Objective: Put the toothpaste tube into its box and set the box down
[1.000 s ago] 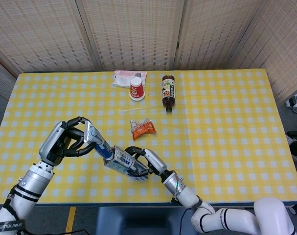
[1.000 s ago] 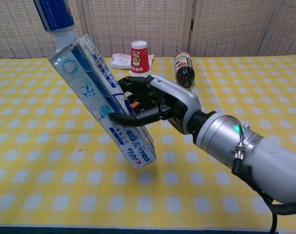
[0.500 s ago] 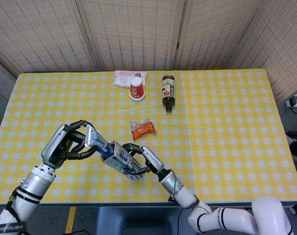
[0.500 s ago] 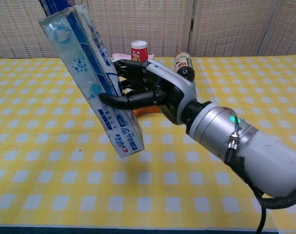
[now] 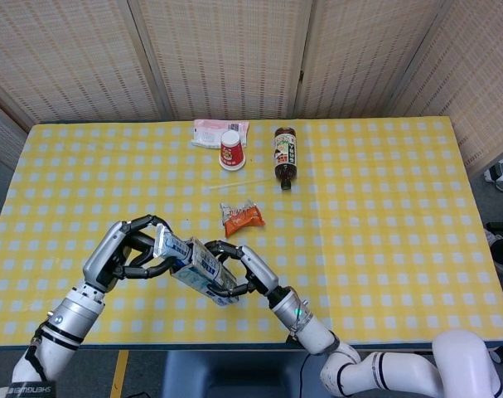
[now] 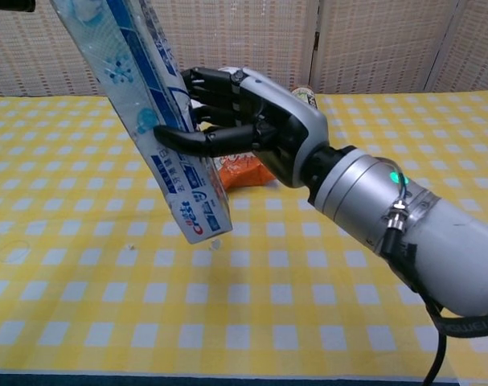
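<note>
The blue and white toothpaste box (image 5: 206,271) hangs tilted above the table's front part, gripped around its middle by my right hand (image 5: 244,271). In the chest view the box (image 6: 159,129) slants up to the top left, with the right hand (image 6: 248,125) wrapped around it from the right. Only the short tail of the toothpaste tube (image 5: 167,245) sticks out of the box's upper left end. My left hand (image 5: 132,251) grips that tail, fingers curled around it. The rest of the tube is hidden inside the box.
An orange snack packet (image 5: 242,216) lies just beyond the hands. Farther back stand a red paper cup (image 5: 231,149), a pink-white pouch (image 5: 210,131) and a dark bottle (image 5: 285,156) on its side. The yellow checked table (image 5: 384,215) ends close below the hands.
My left hand has moved right towards the box and the tube has slid deeper in, leaving only its tail showing. The right hand has lifted the box slightly.
</note>
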